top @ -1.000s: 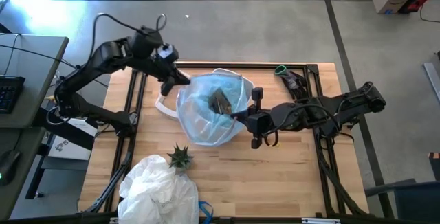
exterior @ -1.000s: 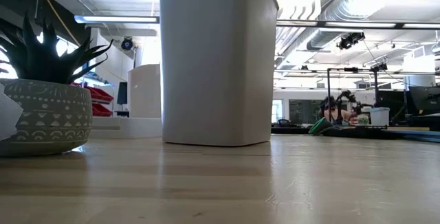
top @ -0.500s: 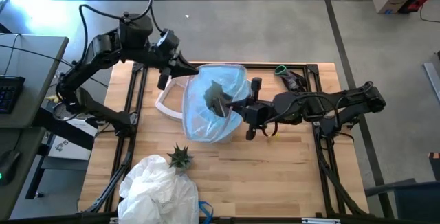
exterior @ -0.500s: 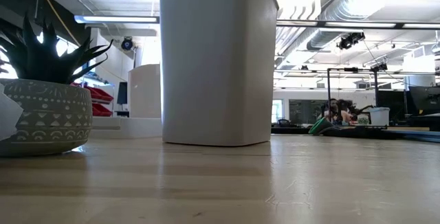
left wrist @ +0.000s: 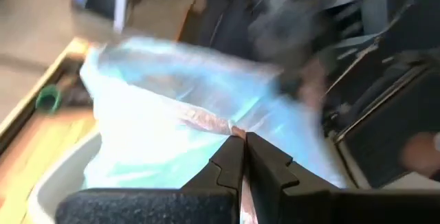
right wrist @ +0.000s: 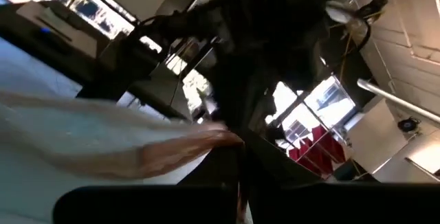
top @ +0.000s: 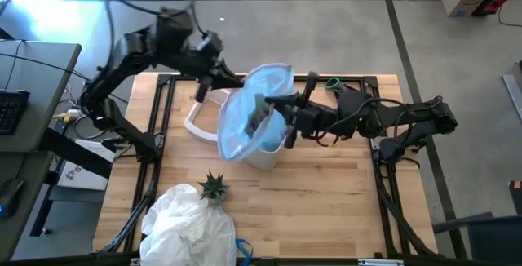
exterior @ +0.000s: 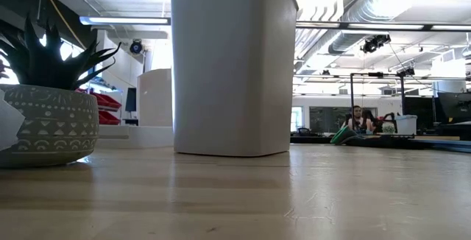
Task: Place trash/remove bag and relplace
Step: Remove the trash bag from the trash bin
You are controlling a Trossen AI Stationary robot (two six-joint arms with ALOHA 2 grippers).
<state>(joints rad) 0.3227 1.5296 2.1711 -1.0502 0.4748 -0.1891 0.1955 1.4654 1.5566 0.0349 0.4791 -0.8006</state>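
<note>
The light-blue bag point(top: 257, 119) hangs stretched between my two grippers above the white bin point(top: 269, 156), which stands upright on its base on the table point(exterior: 232, 63). Dark trash point(top: 258, 116) shows through the bag. My left gripper point(top: 231, 81) is shut on the bag's far-left rim. My right gripper point(top: 276, 103) is shut on its right rim. In the left wrist view the bag point(left wrist: 172, 114) spreads ahead of my shut fingers, with the bin's rim point(left wrist: 58, 179) below it. My left gripper pinches the bag's rim edge point(left wrist: 218, 124) between its two shut fingers, coming from the table's left and slanting a little down. The film runs taut away from the fingers. My right gripper pinches a gathered bunch of the bag's rim point(right wrist: 199, 143) between its shut fingers, coming about level from the table's right. The film stretches away from the fingers.
A white ring-shaped frame point(top: 196, 124) lies left of the bin. A small potted plant point(top: 214, 187) stands nearer, seen large in the low view point(exterior: 48, 115). A heap of white plastic point(top: 188, 225) lies at the near left. A green object point(top: 333, 82) lies at the far right.
Both grippers have gone up and toward the far edge, still shut on the bag's rim. My right gripper has tipped up to about level. The bag has been drawn up and stretched between them, and more of the bin shows beneath it.
</note>
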